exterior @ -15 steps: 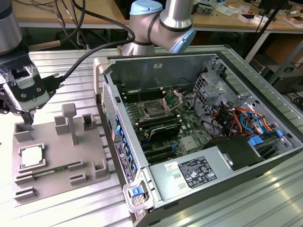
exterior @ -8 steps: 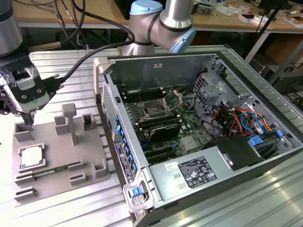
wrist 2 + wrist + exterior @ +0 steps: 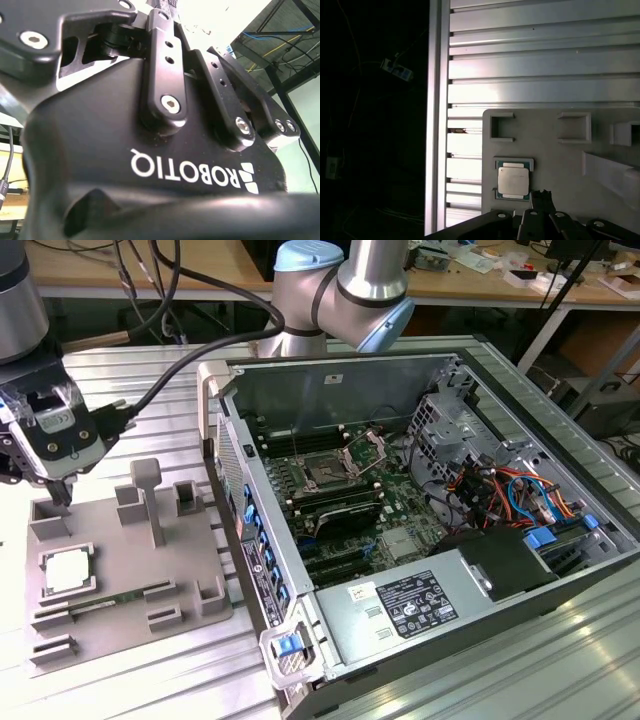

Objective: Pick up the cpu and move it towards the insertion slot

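The cpu (image 3: 65, 571) is seated flat, silvery top up, in a square nest of a grey fixture plate (image 3: 130, 560) that lies on the slatted aluminium table (image 3: 200, 680), at the exterior view's left of an open computer case (image 3: 330, 365). A narrow green memory stick (image 3: 122, 597) is laid in a groove of the same plate, just beside the cpu's nest.

The gripper (image 3: 63, 492) is held above the far corner of the plate, near a grey block (image 3: 50, 522), and is apart from the cpu. Its fingers are drawn together to a single tip, and nothing is held between them. In the first wrist view that tip (image 3: 540, 196) is seen close to one corner of the cpu (image 3: 513, 181), with the plate (image 3: 545, 150) and the table's slats (image 3: 545, 65) spread beyond it. In the second wrist view the gripper's black housing (image 3: 125, 150) and its bolted finger links (image 3: 167, 75) are shown from close up.

The insertion slot (image 3: 325, 472) is found on the motherboard inside the case, well apart from the cpu and the gripper; its dark centre is exposed, and its metal frame (image 3: 365, 452) appears to be swung up beside it. A power supply (image 3: 410, 605) is mounted in the case's near corner, and the arm's grey and blue joint (image 3: 350, 280) is seen behind the case.
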Robot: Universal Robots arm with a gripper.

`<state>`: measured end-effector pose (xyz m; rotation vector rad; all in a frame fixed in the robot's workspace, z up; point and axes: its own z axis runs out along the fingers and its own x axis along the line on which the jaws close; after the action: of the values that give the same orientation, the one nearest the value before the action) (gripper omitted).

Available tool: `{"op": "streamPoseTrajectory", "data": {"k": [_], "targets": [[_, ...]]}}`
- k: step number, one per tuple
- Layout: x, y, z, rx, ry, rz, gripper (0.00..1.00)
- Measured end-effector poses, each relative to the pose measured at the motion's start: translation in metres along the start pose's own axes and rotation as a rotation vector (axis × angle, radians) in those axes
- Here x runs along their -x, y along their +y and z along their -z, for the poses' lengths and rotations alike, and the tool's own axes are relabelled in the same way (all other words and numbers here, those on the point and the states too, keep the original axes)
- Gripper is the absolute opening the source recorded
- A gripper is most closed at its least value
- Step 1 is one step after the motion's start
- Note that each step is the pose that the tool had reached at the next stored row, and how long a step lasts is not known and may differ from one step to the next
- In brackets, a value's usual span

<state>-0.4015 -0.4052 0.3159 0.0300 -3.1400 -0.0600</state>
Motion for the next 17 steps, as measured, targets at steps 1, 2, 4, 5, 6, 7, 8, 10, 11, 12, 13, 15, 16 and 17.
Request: {"op": "streamPoseTrajectory", "data": {"k": [1, 2, 4, 5, 6, 7, 8, 10, 11, 12, 13, 15, 16, 17], "targets": [[0.0000, 0.0000, -0.0002, 0.0000, 0.0000, 0.000, 0.11], [0.0000, 0.0000, -0.0006, 0.0000, 0.0001, 0.000, 0.11], [0.0000, 0.0000, -0.0012, 0.0000, 0.0000, 0.000, 0.11], [0.0000, -0.0001, -0.0014, 0.0000, 0.0000, 0.000, 0.11], [0.0000, -0.0001, -0.0017, -0.0001, 0.0000, 0.000, 0.11], [0.0000, -0.0001, -0.0019, 0.0000, 0.0000, 0.000, 0.11], [0.0000, -0.0001, -0.0023, 0.0000, 0.0000, 0.000, 0.11], [0.0000, -0.0001, -0.0028, 0.0000, 0.0000, 0.000, 0.11], [0.0000, -0.0001, -0.0032, 0.0000, 0.0000, 0.000, 0.11], [0.0000, -0.0001, -0.0039, 0.0000, 0.0000, 0.000, 0.11], [0.0000, -0.0002, -0.0041, 0.0000, 0.0000, 0.000, 0.11], [0.0000, -0.0002, -0.0047, 0.0000, 0.0000, 0.000, 0.11], [0.0000, -0.0002, -0.0049, 0.0000, 0.0000, 0.000, 0.11], [0.0000, -0.0002, -0.0052, 0.0000, 0.0000, 0.000, 0.11]]}}
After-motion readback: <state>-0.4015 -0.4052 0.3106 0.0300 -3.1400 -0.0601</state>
